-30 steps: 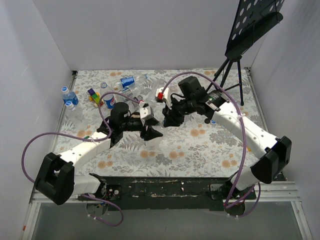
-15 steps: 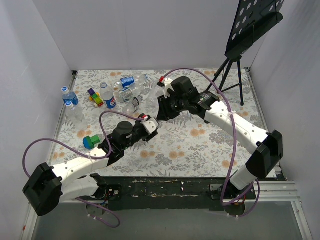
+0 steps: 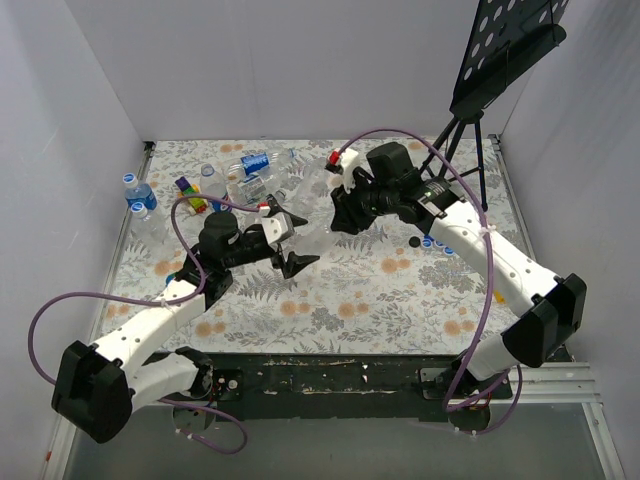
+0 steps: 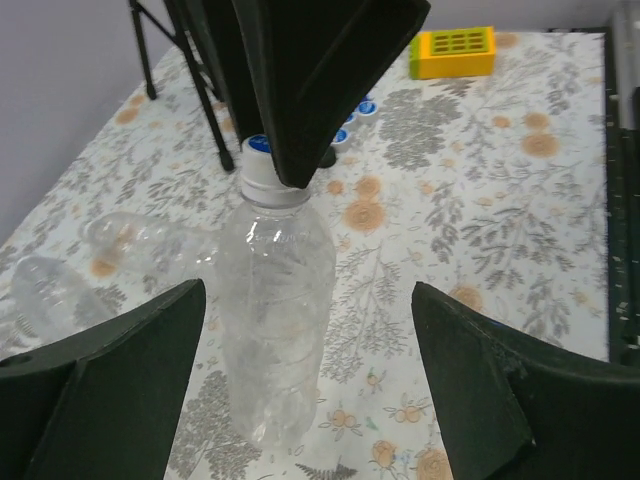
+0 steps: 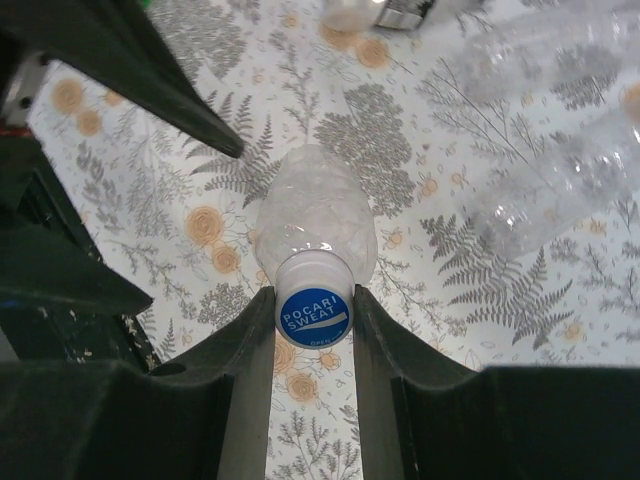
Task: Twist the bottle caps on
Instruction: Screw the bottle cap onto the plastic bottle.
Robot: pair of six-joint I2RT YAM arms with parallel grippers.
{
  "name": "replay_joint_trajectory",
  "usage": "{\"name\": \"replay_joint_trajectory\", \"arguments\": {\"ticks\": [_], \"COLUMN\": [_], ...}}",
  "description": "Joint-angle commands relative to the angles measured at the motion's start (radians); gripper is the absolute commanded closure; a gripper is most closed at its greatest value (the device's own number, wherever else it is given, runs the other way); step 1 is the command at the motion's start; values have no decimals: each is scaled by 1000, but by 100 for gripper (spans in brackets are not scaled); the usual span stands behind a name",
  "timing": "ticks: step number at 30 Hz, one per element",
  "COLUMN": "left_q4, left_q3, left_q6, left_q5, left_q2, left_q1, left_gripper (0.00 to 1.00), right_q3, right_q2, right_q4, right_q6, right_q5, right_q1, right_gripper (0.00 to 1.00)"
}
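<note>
From above, the left claw [image 3: 294, 243] stands spread near the right claw [image 3: 342, 221]. Left wrist: the bottle [image 4: 275, 320] stands upright between those spread fingers [image 4: 110, 380], untouched, so any twist may just spin it. Right wrist: the right claw [image 5: 313, 300] pinches the cap [image 5: 313, 312] on the neck, which could cross-thread.

The top camera looks down from above and behind the arms [image 3: 150, 315] over the whole flowered table [image 3: 400, 290]. The left wrist camera faces an upright bottle [image 4: 275, 300] closely from the side. The right wrist camera looks straight down on a cap [image 5: 313, 312], apparently on the same bottle.
</note>
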Motion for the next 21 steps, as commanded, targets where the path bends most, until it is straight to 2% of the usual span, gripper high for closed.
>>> {"name": "replay_joint_trajectory", "arguments": {"ticks": [1, 4, 9, 21], "left_q4": [-8, 17, 40, 32], "left_q3": [31, 28, 25, 54], "left_q6": [-81, -105, -131, -165], "left_q5": [261, 283, 306, 389], "left_q2": [9, 20, 32, 102], "left_q1": [29, 32, 35, 35], "left_gripper": [16, 16, 17, 25], "right_q3": [14, 17, 23, 60], "right_q2": [-58, -60, -58, -38], "right_q4": [-10, -32, -61, -116], "right_q6": [-224, -301, -390, -474], "right_q5": [-229, -347, -450, -517], "right_q1": [1, 1, 2, 16], "right_gripper": [99, 99, 99, 99]}}
